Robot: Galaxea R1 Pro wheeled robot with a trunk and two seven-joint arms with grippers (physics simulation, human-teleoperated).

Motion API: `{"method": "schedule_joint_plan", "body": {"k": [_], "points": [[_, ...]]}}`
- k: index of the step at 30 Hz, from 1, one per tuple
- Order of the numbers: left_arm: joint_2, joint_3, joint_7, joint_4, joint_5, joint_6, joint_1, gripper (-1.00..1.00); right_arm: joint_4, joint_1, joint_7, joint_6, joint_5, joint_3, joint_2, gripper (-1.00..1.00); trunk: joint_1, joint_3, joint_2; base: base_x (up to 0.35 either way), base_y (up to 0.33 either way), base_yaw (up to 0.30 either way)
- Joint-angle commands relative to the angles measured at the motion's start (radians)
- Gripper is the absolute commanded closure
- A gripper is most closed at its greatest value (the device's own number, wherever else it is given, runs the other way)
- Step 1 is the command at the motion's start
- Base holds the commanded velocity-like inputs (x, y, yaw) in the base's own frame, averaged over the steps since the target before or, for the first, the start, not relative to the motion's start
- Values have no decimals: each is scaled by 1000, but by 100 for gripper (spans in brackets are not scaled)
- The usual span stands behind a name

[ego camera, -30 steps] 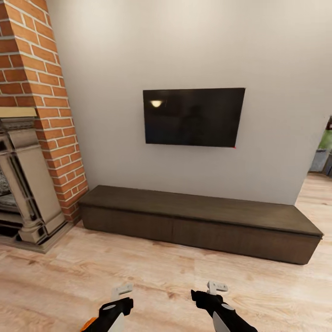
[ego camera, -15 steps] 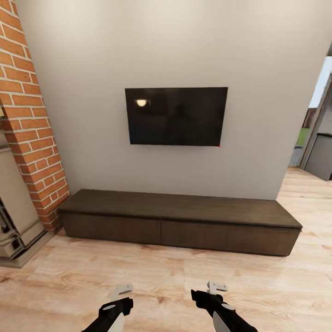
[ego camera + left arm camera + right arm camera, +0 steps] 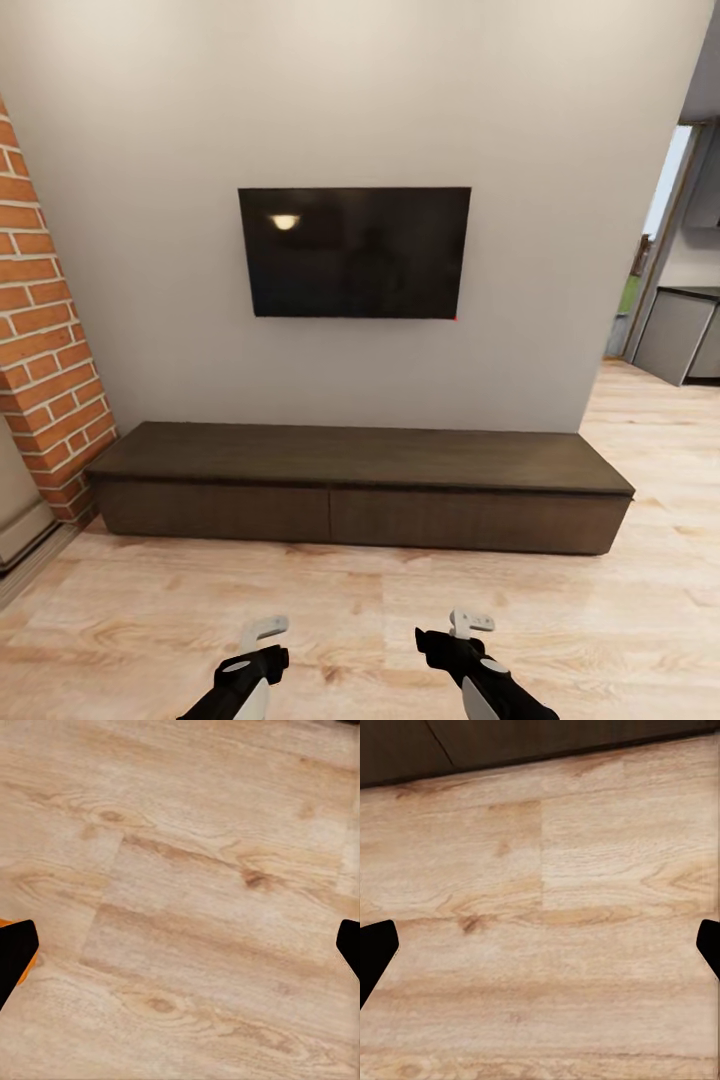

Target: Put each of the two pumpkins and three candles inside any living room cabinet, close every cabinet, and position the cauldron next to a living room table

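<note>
Living room wall (image 3: 150,120), pale grey: black TV (image 3: 354,252) mounted at centre. Cabinet (image 3: 360,485), long and dark brown, set on wood floor (image 3: 350,600) against the wall, below the TV, at 12 o'clock; both fronts shut. Brick column (image 3: 40,340) at 10 o'clock. Left claw (image 3: 262,632) at 7 o'clock, right claw (image 3: 470,624) at 5 o'clock, both held over bare floor, fingers spread wide, nothing grasped.

Black glossy forearms, black claw (image 3: 263,630) tips, white panel accents
</note>
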Motion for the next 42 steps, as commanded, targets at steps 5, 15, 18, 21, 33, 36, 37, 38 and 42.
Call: {"method": "schedule_joint_plan", "body": {"k": [5, 15, 18, 21, 33, 36, 37, 38, 42], "points": [[1, -9, 9, -2, 7, 5, 0, -100, 0, -1, 8, -6, -10, 7, 0, -100, 0, -1, 0, 215, -7, -1], [1, -10, 9, -2, 4, 5, -1, -100, -2, -1, 10, -1, -17, 6, 0, -100, 0, -1, 0, 222, 0, -168], [1, -10, 9, -2, 4, 5, -1, -100, -2, -1, 10, 0, -17, 6, 1, -100, 0, -1, 0, 222, 0, -285], [1, -10, 9, -2, 4, 5, -1, -100, -2, -1, 9, -1, -17, 6, 2, -100, 0, -1, 0, 222, 0, -267], [1, -10, 9, -2, 2, 5, -1, -100, -4, -1, 4, 4, -17, 6, 2, -100, 0, -1, 0, 234, -1, -34], [1, -10, 9, -2, 3, 5, -1, -100, -4, -1, 4, 4, -19, 6, 1, -100, 0, -1, 0, 237, -60, 0], [1, -10, 9, -2, 2, 5, -1, -100, -4, -1, 4, 5, -19, 6, 1, -100, 0, -1, 0, 231, -111, 0], [1, -10, 9, -2, 2, 5, -1, -100, -4, -1, 4, 5, -19, 6, 1, -100, 0, -1, 0, 225, -128, 0], [1, -10, 9, -2, 3, 5, 0, -100, -4, -1, 4, 5, -19, 6, 1, -100, 0, -1, 0, 214, -122, 0]]}}
